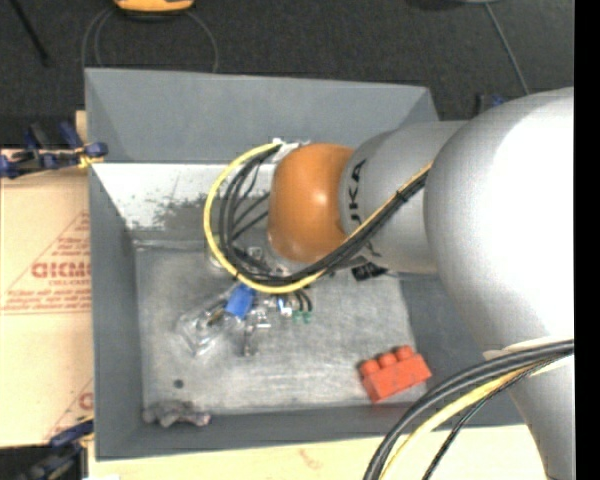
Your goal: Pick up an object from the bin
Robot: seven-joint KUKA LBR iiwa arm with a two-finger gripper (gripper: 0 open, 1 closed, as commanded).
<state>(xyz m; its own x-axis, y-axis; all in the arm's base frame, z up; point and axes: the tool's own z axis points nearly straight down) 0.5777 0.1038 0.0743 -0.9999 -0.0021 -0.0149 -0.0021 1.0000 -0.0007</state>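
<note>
My gripper (252, 324) is down near the bin's floor, left of the middle, mostly hidden under the arm's orange cover and cables. Right at its left side lies a clear plastic thing (200, 330), touching or nearly touching it. A small blue piece (239, 303) shows just above the gripper's tip; whether it is loose or part of the tool I cannot tell. An orange-red toy brick (393, 373) with studs lies apart at the front right of the bin.
A crumpled grey scrap (176, 417) lies in the bin's front left corner. A small dark thing (366, 271) shows under the arm at the right. The arm covers the bin's back right part.
</note>
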